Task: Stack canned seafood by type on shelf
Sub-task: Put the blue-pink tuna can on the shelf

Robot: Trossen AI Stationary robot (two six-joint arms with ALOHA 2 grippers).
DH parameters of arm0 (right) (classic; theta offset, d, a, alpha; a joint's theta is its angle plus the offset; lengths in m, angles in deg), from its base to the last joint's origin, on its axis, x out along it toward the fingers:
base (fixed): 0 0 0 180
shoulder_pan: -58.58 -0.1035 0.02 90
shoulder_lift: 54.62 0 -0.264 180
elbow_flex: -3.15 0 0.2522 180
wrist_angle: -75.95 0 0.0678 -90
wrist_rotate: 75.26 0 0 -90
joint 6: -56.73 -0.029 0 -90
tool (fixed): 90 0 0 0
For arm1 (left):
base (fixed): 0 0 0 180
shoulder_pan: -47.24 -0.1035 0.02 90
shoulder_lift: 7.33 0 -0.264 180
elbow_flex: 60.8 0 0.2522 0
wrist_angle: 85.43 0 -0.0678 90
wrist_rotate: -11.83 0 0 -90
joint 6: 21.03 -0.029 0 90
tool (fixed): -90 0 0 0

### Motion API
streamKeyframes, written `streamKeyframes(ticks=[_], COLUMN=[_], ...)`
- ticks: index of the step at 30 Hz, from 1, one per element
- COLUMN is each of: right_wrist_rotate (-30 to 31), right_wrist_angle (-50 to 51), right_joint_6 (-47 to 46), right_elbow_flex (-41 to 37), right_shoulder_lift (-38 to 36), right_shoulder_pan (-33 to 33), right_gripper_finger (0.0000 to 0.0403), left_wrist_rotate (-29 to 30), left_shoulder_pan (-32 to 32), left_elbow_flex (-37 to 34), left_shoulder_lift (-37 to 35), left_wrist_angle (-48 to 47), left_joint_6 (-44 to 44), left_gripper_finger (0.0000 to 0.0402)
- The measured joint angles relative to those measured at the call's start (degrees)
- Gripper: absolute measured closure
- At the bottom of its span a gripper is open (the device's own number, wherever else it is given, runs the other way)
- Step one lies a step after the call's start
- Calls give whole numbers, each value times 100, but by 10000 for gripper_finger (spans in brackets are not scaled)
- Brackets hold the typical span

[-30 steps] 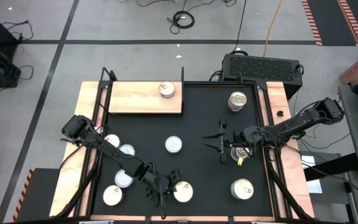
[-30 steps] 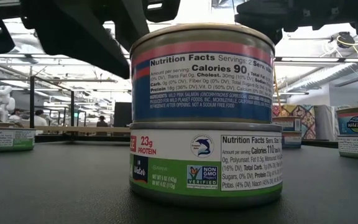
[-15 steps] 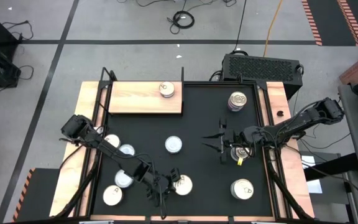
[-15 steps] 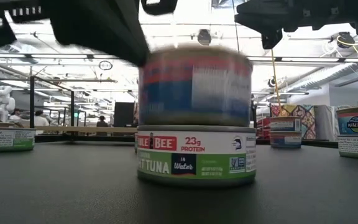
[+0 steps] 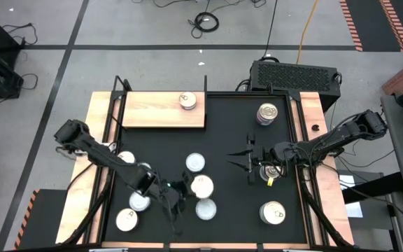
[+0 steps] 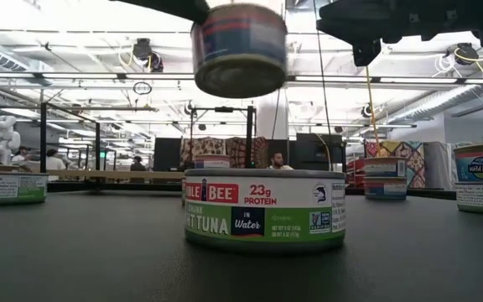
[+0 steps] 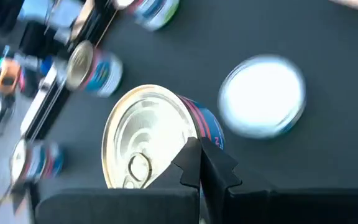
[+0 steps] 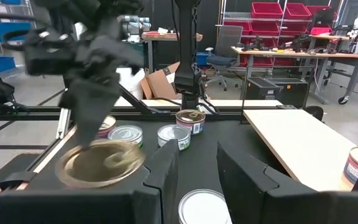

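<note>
Nearest, the left gripper (image 5: 187, 187) is clamped tight on a gold-lidded tin (image 5: 201, 186), held in the air above the black mat (image 5: 222, 133). A green tuna tin (image 5: 206, 208) sits on the mat at its 6 o'clock. The right gripper (image 5: 247, 159) hovers at 3 o'clock, partly open, holding nothing. The shelf (image 5: 161, 115) lies at 11 o'clock, one tin (image 5: 187, 101) on it.

My table's black mat (image 5: 222, 133) carries the wooden shelf (image 5: 161, 110) at eleven o'clock, one tin (image 5: 187, 101) resting on its right end. Loose tins sit directly on the mat: one at center (image 5: 195, 163), others toward seven and four o'clock.
</note>
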Motion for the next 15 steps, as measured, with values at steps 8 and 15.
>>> streamKeyframes(ticks=[8, 15], right_wrist_rotate=[0, 0], right_wrist_angle=[12, 46], right_joint_6=[0, 2], right_elbow_flex=[0, -2], right_shoulder_lift=[2, 2], right_shoulder_pan=[0, 0], right_gripper_finger=[298, 298], left_wrist_rotate=[768, 1096], left_shoulder_pan=[-438, -1078], left_elbow_flex=[-254, -1459], left_shoulder_lift=[-740, -1914], left_wrist_angle=[-1029, -981], left_joint_6=[725, 1126], left_gripper_finger=[401, 401])
